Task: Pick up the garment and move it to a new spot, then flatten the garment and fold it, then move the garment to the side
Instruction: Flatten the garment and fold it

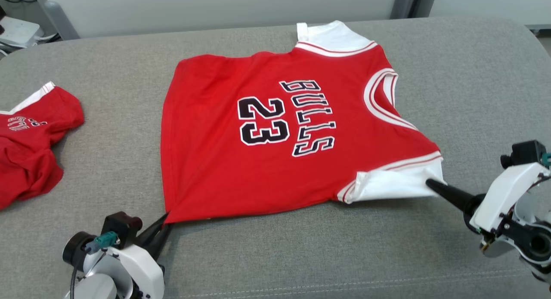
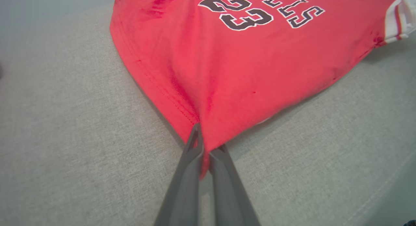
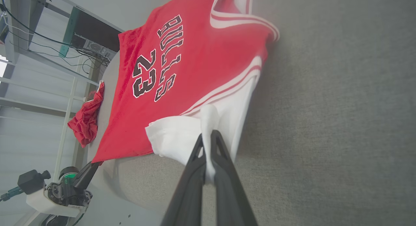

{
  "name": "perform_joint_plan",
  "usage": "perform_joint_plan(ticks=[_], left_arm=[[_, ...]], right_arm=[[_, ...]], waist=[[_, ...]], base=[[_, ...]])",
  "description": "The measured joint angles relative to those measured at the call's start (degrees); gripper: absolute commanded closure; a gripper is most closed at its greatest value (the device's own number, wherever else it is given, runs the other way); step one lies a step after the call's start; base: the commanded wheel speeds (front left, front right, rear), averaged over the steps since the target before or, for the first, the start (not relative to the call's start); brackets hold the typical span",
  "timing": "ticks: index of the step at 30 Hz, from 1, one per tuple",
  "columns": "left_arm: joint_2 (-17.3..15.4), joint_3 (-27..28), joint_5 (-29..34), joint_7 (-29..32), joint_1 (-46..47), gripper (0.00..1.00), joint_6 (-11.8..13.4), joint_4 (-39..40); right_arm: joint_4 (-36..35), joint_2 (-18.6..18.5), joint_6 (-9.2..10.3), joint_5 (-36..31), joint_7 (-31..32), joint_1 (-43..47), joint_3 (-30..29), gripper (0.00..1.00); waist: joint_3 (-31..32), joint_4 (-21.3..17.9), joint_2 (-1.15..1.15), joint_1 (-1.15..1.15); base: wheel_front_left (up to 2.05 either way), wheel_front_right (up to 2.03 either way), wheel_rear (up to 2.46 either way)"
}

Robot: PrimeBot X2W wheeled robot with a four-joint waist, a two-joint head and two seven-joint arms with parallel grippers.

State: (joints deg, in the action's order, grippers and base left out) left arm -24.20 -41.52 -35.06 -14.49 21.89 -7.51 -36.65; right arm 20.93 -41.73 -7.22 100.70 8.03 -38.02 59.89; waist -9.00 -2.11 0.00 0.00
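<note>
You have the left gripper clamped on the red jersey at its bottom corner. Your right gripper pinches its white sleeve, the cloth spread over the grey cushion.

A lab: metal rack, loose cables and a computer case stand beyond the grey fabric-covered bench.

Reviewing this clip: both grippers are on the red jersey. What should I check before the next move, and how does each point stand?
1. Hem corner of the jersey pinched in the left gripper: ok.
2. White sleeve pinched in the right gripper: ok.
3. Cloth lying flat: not ok, it puckers at both pinches.
4. Second jersey, crumpled, lying apart: ok.
5. Back layer smooth underneath: cannot tell.
</note>
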Motion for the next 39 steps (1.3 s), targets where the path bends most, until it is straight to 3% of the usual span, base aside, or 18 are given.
perform_joint_plan(ticks=[1,2,3,4,5,13,21,26,33,39], left_arm=[[0.15,0.0,0.21,0.0,-0.34,1.0,0.0,-0.26],[0.24,0.01,0.29,0.0,-0.63,0.91,0.0,-0.58],[0.31,0.14,0.29,0.0,-0.79,0.65,0.0,-0.87],[0.45,0.45,0.29,0.0,-0.95,0.35,0.0,-0.9],[0.62,0.68,0.33,0.0,-1.18,0.0,0.0,-0.91],[1.91,6.75,3.42,0.0,-3.54,0.0,0.0,-2.11],[5.08,14.51,7.3,0.0,-5.68,0.0,0.0,-0.8],[7.06,18.76,9.75,0.0,-7.6,0.0,0.0,0.12],[8.57,23.51,12.0,0.0,-9.43,0.0,0.0,2.22],[9.37,27.48,14.58,0.0,-11.44,0.0,0.02,4.58]], right_arm=[[0.08,-0.03,0.0,-0.3,0.0,0.52,0.24,1.0],[0.16,-0.07,0.0,-0.53,0.01,1.06,0.45,0.87],[0.18,-0.18,0.0,-0.52,0.01,1.49,0.78,0.55],[0.09,-0.36,0.0,-0.43,0.05,2.1,0.88,0.0],[-0.32,-0.73,0.0,-0.4,0.31,2.68,1.03,0.0],[-5.43,-8.17,0.0,0.38,-1.81,7.15,-0.15,0.0],[-6.64,-8.73,0.0,-1.6,-8.9,8.33,-0.37,0.0],[-1.98,-5.21,0.0,-8.75,-18.98,7.62,-1.56,0.0],[3.87,0.08,0.0,-17.53,-21.89,6.62,-4.92,0.0],[7.17,6.24,-0.01,-32.41,-22.2,7.26,-17.46,0.0]], waist=[[0.25,0.11,0.0,0.0],[0.47,0.22,0.0,0.0],[0.66,0.34,0.0,0.0],[0.82,0.47,0.0,0.0],[0.93,0.59,0.0,0.0],[1.38,0.71,0.0,0.0],[2.0,0.62,0.0,0.0],[2.9,0.84,0.0,0.0],[4.01,1.0,0.0,0.0],[4.78,0.93,0.0,0.0]], base=[[0.0,0.0,0.0],[0.0,0.0,0.0],[0.0,0.0,0.0],[0.0,0.0,0.0],[0.0,0.0,0.0],[0.0,0.0,0.0],[0.0,0.0,0.0],[0.0,0.0,0.0],[0.0,0.0,0.0],[0.0,0.0,0.0]])
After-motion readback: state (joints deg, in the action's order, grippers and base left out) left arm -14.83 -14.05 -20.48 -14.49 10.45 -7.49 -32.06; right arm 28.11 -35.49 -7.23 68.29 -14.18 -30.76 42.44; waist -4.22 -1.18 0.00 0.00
